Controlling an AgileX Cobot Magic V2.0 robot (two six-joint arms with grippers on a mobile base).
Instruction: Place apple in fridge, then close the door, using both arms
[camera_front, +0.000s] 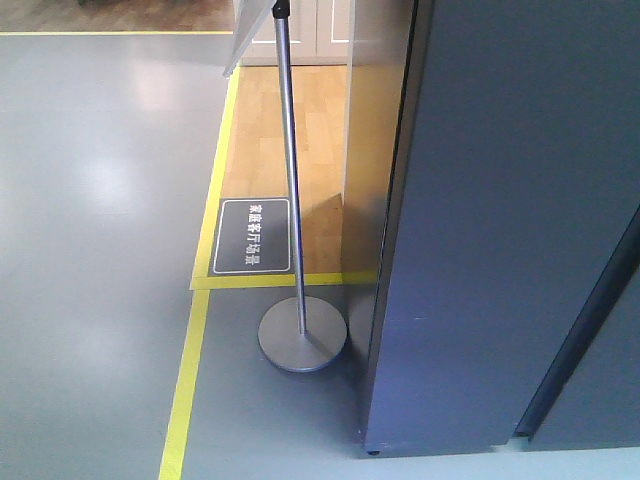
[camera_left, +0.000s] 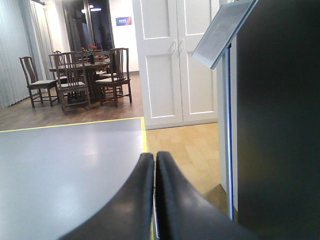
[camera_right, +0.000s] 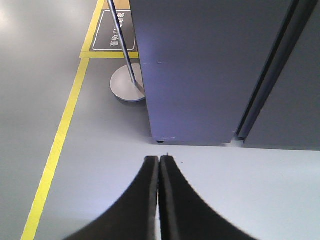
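The floor (camera_front: 90, 200) is smooth grey and glossy, catching soft patches of light. A yellow tape line (camera_front: 185, 385) runs along it and turns to frame a section of light wooden flooring (camera_front: 315, 130). At the corner of that frame lies a dark floor sign (camera_front: 251, 236) with white characters. Just beside it stands a sign stand (camera_front: 302, 335): a round grey metal base on the grey floor, with a slim metal pole rising to a tilted board at the top.

To the right a tall dark grey fridge (camera_front: 490, 220) fills much of the front view, its outer side face plain and matte, standing on the grey floor. A dark vertical seam separates it from another dark grey panel (camera_front: 610, 370) at the far right; whether that panel is the door cannot be told. No white interior shows, and the apple is not visible in any view.

The left wrist view looks across the room: white panelled doors (camera_left: 175, 60) behind the wooden flooring, and farther back a dark wooden dining table with chairs (camera_left: 82, 75) on darker wood planks.

The left gripper (camera_left: 154, 165) has its black fingers pressed together, holding nothing. The right gripper (camera_right: 159, 165) is the same, its fingers closed and empty, above the grey floor in front of the fridge's lower edge.
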